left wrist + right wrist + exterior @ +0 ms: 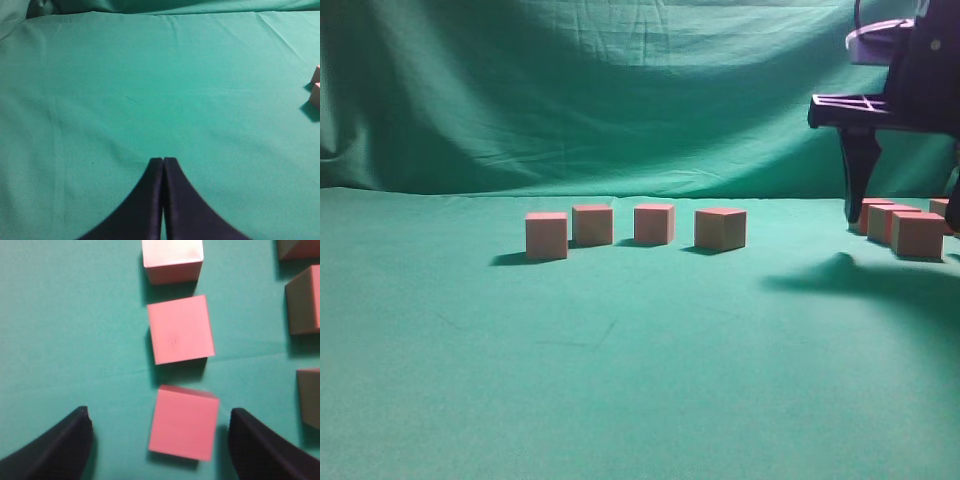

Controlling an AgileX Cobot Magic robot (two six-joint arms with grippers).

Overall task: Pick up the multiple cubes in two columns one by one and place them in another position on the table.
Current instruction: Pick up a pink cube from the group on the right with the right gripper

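Going L to R. L gripper [163,161] is sitting w/ fingertips pressed together, holding nothing, over bare table [150,75]; only two cube corners [315,87] are peeking in at the right edge of its view.

Mid-table, four cubes [635,226] are standing in a loose row, apart from each other, the leftmost a bit nearer the camera.

Far right, R gripper [160,432] is hanging spread wide, nothing gripped, w/ the nearest cube [184,422] sitting between its fingers, neither finger touching it as far as I can tell. That cube is lying slightly rotated vs the next cube [180,329] up the column.

Risks, as I'm judging them:
- Rotated cube → fingers closing on corners not flat faces, so it's likely twisting or popping out.
- Gap to the next cube is looking small; coming down off-line could be nudging it.
- The neighbouring column [305,302] is sitting near the right finger, so an over-wide descent could be clipping it.

Hard to make out: R wrist view is blurring, edges soft. Ext. view is cutting off the right cluster [905,225] at the frame edge, arm partly blocking it, so total count is staying unclear. Fingertip height above the cloth isn't readable.
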